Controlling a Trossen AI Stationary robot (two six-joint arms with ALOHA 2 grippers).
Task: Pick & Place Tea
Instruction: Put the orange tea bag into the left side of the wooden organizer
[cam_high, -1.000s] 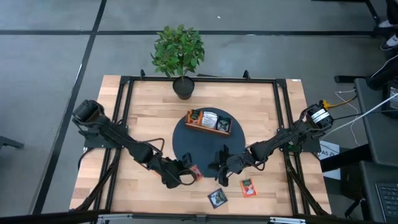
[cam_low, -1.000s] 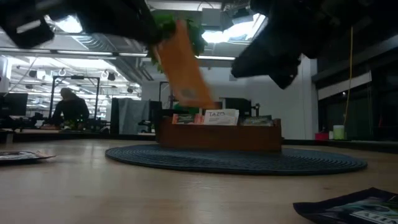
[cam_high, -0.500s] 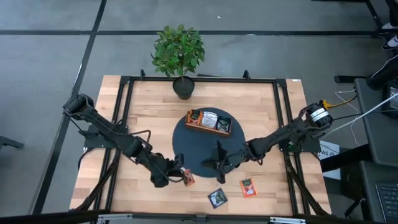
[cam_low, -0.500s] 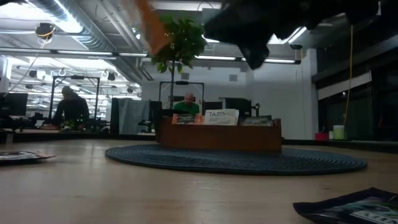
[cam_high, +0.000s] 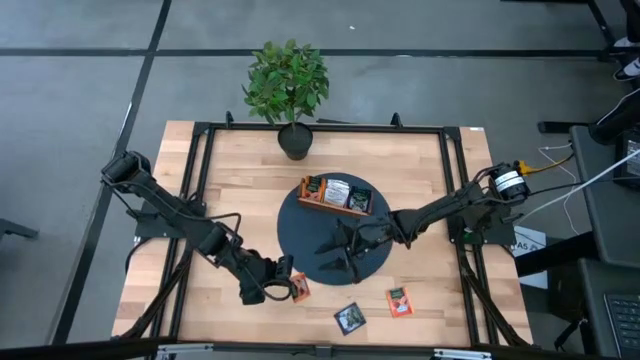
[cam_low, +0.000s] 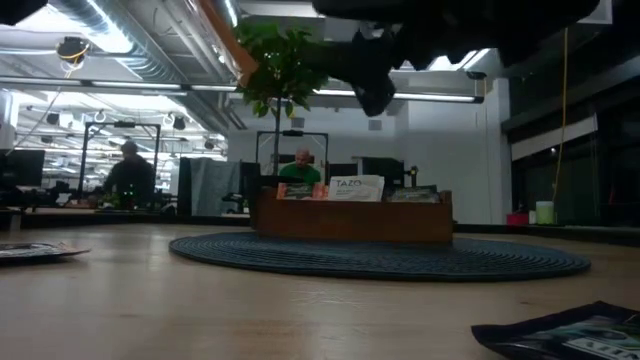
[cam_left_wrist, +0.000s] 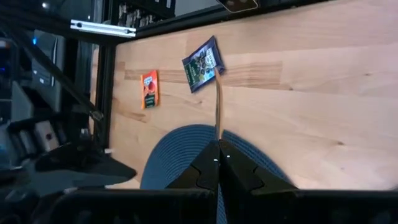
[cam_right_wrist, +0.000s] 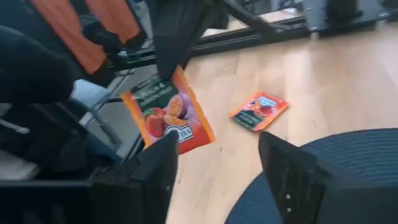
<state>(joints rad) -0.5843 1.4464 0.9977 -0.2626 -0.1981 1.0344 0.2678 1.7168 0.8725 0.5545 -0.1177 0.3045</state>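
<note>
Two dark fingers of the left gripper (cam_high: 283, 290) are pressed together on the edge of a flat orange square tea sachet (cam_high: 299, 288), which hangs clear of the light wooden table (cam_high: 230, 170) near its front edge; the left wrist view shows this sachet edge-on as a thin strip rising from the closed fingertips (cam_left_wrist: 217, 163), and the right wrist view shows its printed fruit face (cam_right_wrist: 168, 119). The right gripper (cam_high: 335, 253) stands with its fingers (cam_right_wrist: 292, 168) spread wide and nothing between them, poised above the round dark blue woven mat (cam_high: 300, 235). At the mat's far side sits a long brown wooden tray (cam_high: 335, 208) with several sachets standing upright in its compartments, a white one (cam_low: 357, 187) in the middle. Two loose sachets lie flat on the bare table near the front edge: a dark green-black one (cam_high: 349, 318) and, just beside it, a second orange one (cam_high: 399, 300). A potted green plant (cam_high: 288, 85) stands at the table's far edge. A person (cam_low: 130, 175) shows in the room beyond.
</note>
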